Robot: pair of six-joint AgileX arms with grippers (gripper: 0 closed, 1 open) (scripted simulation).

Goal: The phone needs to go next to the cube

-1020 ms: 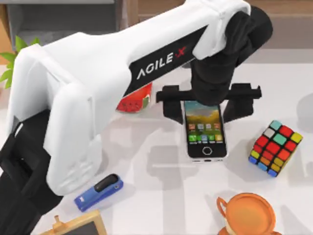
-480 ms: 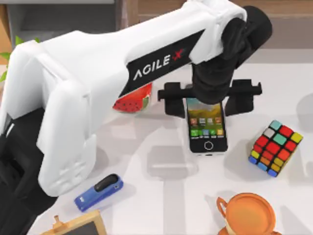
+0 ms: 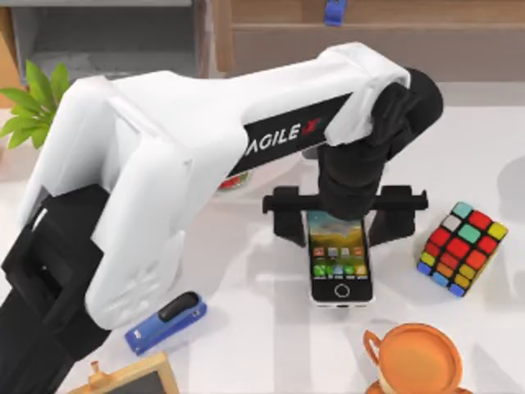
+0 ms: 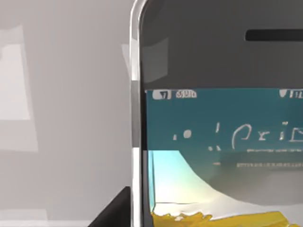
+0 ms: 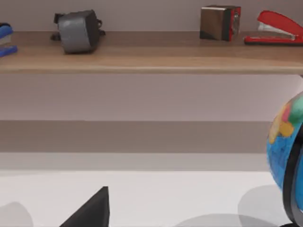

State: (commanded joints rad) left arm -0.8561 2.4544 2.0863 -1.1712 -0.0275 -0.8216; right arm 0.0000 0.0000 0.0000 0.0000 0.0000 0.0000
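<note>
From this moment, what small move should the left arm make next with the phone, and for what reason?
Probably carry it toward the table's right side. The left gripper is at the top end of the phone, its fingers on either side of it. The cube sits apart to the right, with bare table between them, so the phone is not yet beside it.

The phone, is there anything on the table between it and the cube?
Nothing visible. In the top view the phone, under the left gripper, has bare table between it and the cube to its right. The orange teapot sits nearer the front, off that line.
</note>
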